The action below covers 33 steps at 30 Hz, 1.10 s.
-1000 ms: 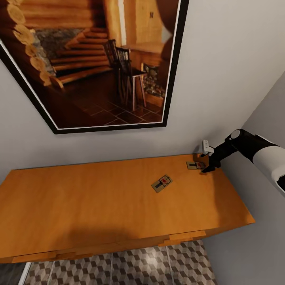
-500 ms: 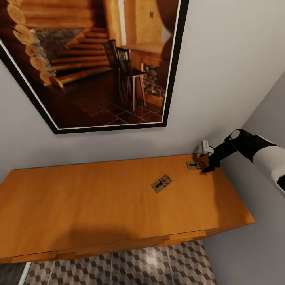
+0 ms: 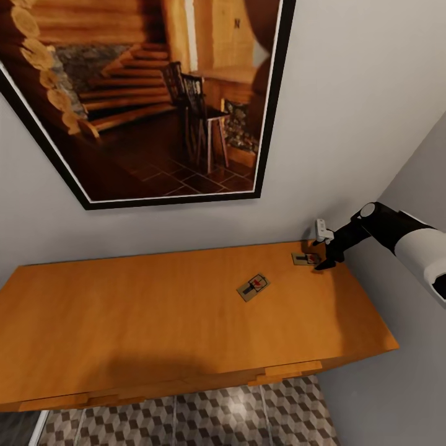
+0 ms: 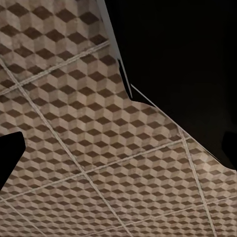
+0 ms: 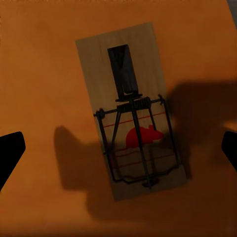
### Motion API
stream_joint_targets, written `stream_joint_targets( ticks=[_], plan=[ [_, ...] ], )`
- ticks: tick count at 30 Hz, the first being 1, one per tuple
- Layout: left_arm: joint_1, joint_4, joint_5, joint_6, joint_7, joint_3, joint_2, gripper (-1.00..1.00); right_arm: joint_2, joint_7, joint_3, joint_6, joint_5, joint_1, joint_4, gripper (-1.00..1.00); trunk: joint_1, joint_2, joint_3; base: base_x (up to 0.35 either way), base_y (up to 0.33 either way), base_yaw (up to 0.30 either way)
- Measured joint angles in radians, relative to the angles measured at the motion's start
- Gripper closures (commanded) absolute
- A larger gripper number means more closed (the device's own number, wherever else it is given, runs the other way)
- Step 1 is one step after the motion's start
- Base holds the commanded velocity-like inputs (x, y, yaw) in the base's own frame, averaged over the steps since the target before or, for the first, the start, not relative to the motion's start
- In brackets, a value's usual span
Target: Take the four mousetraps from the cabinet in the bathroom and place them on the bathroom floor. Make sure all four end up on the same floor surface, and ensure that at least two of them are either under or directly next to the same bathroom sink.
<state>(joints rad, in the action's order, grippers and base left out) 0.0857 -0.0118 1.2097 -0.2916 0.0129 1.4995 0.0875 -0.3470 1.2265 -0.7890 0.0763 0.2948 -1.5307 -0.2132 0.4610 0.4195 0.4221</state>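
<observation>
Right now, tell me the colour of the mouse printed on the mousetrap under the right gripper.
Red, clearest in the right wrist view on the mousetrap.

Before me: grey wall (image 3: 347, 93) meeting second grey wall (image 3: 402, 347) in corner at my right. Large black-framed picture (image 3: 155, 93) of log-cabin stairs and chairs hung tilted. Orange-brown wooden top (image 3: 155, 322) ran wide beneath it. Cube-patterned tiles (image 3: 204, 421) lay below, pale grout lines.

Two mousetraps on the cabinet (image 3: 155, 310) top, one mousetrap (image 3: 253, 287) mid-right, the other mousetrap (image 3: 305, 259) far right beneath the right gripper (image 3: 323, 262)
</observation>
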Motion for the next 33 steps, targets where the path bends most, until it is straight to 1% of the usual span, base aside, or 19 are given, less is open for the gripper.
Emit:
stream_joint_targets(
  ticks=[15, 33],
  plan=[
    [-0.001, 0.000, 0.000, 0.000, 0.000, 0.000, 0.000, -1.00, 0.002, 0.000, 0.000, 0.005, 0.000, 0.003, 0.001, -1.00, 0.000, 0.000, 0.000, 0.000, 0.000, 0.000],
    [-0.002, 0.001, 0.000, 0.000, 0.000, 0.000, -0.009, -1.00, 0.003, 0.000, -0.001, 0.006, 0.000, 0.003, 0.001, -1.00, 0.000, 0.000, 0.000, 0.000, 0.000, 0.000]
  ],
)
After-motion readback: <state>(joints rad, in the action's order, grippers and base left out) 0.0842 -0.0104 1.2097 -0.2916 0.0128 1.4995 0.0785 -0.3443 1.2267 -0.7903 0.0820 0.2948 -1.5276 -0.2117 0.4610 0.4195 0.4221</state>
